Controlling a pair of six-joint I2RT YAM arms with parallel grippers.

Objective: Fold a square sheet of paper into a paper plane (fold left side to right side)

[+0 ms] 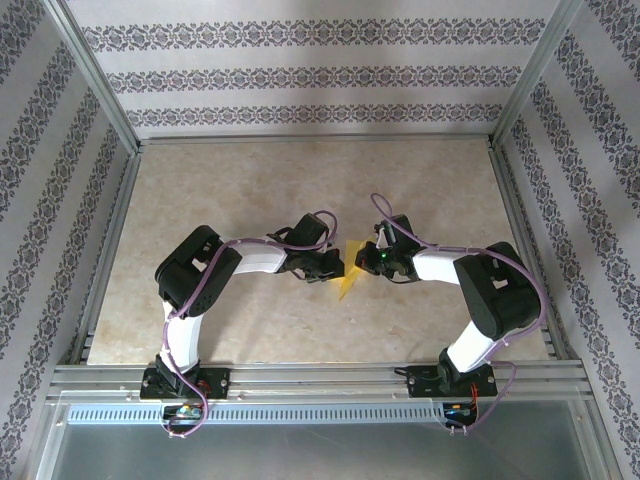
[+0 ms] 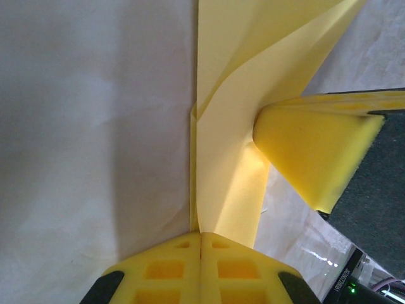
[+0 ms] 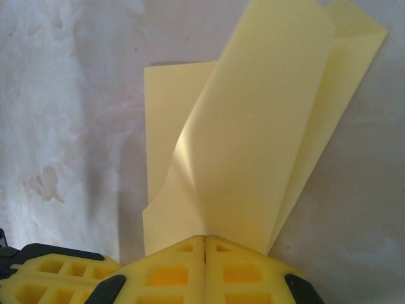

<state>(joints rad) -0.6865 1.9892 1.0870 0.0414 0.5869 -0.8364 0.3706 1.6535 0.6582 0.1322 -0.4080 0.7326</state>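
The partly folded square sheet of paper (image 1: 349, 272) lies mid-way across the table (image 1: 250, 200), its long axis running far to near with the narrow tip toward the near edge, while the left gripper (image 2: 200, 237) and right gripper (image 3: 204, 240), jaws pressed together, pinch it from opposite sides

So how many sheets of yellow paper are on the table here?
1: the yellow paper, partly folded, in the middle, pinched by the left tool and the right tool. The arms might hide another.
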